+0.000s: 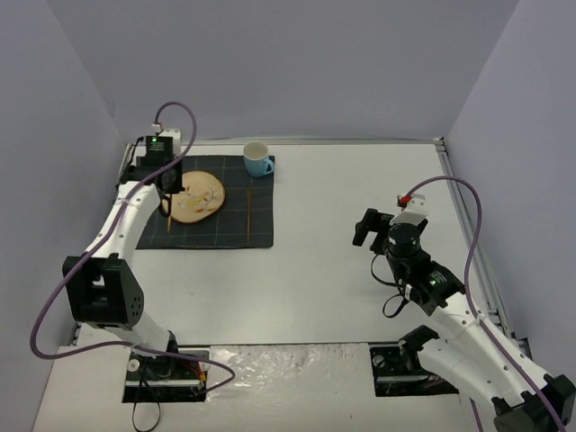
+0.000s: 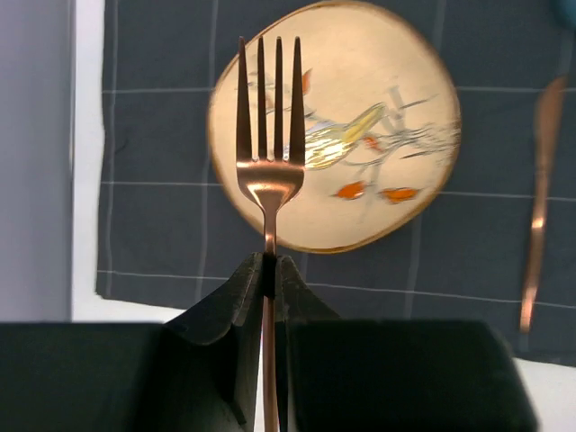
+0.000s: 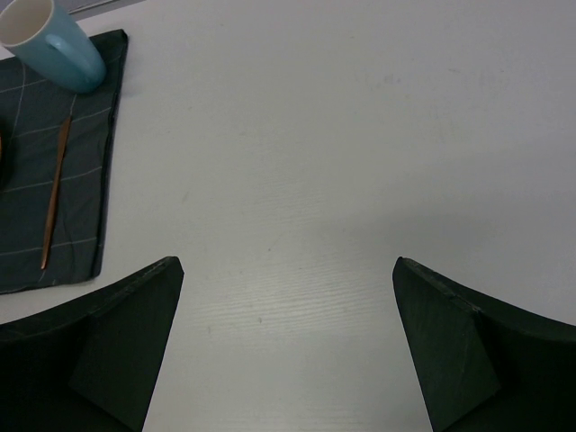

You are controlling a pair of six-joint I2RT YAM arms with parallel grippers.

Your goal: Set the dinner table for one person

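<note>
The white dinner table (image 1: 324, 270) carries a dark grid-lined placemat (image 1: 261, 229) at the back left. On the mat lie a cream plate with a bird drawing (image 1: 200, 195), a copper knife (image 1: 248, 216) right of it, and a blue mug (image 1: 257, 160) at the mat's far right corner. My left gripper (image 2: 268, 263) is shut on a copper fork (image 2: 269, 135) and holds it above the mat, over the plate's left edge. In the top view the fork (image 1: 168, 214) hangs left of the plate. My right gripper (image 3: 286, 270) is open and empty over bare table.
Purple-grey walls close in the table on three sides. In the right wrist view the mug (image 3: 52, 45), knife (image 3: 56, 191) and mat edge (image 3: 99, 162) lie far left of the right gripper. Cables loop beside both arms.
</note>
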